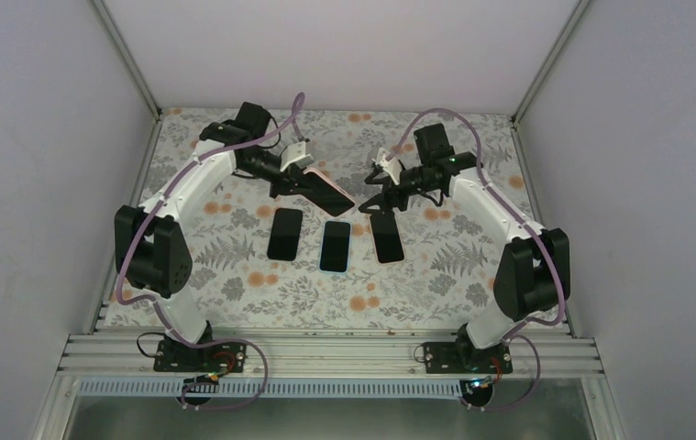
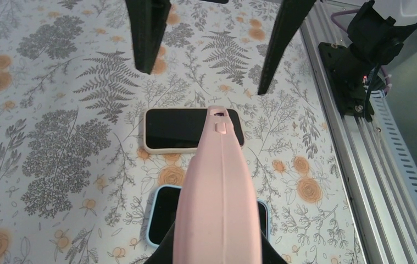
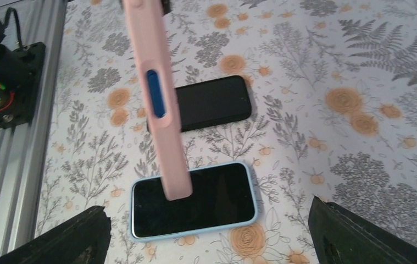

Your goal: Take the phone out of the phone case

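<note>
Mid-worktop, on floral-print surface (image 1: 234, 275), 3 phones lie flat in a row: black-cased phone (image 1: 284, 234), light-blue-cased phone (image 1: 335, 246), cream-cased phone (image 1: 387, 236). Just beyond, L gripper (image 1: 298, 183) clamps slim pink-cased phone (image 2: 220, 203) aloft, tilted; R gripper (image 1: 379, 198), jaws spread wide, near its free end.

Bright, even light casts soft shadows on the table (image 1: 234, 275); the near pink case (image 2: 217, 209) looks slightly blurred.
</note>
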Controlling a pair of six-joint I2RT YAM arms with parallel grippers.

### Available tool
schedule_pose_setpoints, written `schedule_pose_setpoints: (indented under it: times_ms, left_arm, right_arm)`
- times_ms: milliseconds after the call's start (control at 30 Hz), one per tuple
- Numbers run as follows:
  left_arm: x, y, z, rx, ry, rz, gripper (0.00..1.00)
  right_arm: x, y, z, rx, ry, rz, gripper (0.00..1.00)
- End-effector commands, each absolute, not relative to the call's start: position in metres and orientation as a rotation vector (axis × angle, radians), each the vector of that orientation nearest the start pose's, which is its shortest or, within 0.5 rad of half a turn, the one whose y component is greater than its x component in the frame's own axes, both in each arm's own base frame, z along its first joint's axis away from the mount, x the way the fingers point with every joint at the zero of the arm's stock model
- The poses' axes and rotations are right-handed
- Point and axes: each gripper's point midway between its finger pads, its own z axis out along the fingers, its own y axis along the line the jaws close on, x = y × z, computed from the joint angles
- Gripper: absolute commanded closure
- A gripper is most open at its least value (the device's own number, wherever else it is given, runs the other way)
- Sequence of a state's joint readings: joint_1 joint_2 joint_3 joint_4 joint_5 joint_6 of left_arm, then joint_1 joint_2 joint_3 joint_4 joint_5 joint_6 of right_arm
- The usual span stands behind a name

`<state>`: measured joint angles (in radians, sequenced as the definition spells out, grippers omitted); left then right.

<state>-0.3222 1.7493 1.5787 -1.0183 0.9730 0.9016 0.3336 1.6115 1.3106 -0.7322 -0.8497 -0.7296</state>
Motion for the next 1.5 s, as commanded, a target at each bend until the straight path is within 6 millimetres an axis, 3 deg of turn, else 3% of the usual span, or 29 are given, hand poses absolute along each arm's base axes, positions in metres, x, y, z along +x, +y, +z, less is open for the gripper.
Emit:
schedule_pose_setpoints:
  times_ms: [0, 367, 900, 1200, 1467]
  left_arm:
    - [0.312, -0.265, 0.257, 1.521, 1.64, -1.096, 0.98]
    - [0.308, -0.268, 0.267, 1.51, 1.619, -1.13, 0.98]
    - [0.297, -0.267, 0.263, 1.549, 1.614, -1.138, 0.98]
    - [0.272, -0.269, 0.269, 1.592, 1.553, -1.309, 0.98]
    - [0.258, -0.269, 0.269, 1.609, 1.526, -1.362, 0.98]
  right_arm:
    - [0.332, 0.251, 0.202, -1.372, 1.859, 0.86, 0.08]
    - [0.337, 0.258, 0.179, -1.374, 1.931, 0.894, 0.09]
    - [0.353, 0.244, 0.18, -1.35, 1.941, 0.761, 0.09]
    - [0.378, 0.234, 0.17, -1.364, 1.938, 0.644, 0.09]
    - [0.419, 0.211, 0.174, -1.32, 1.945, 0.541, 0.09]
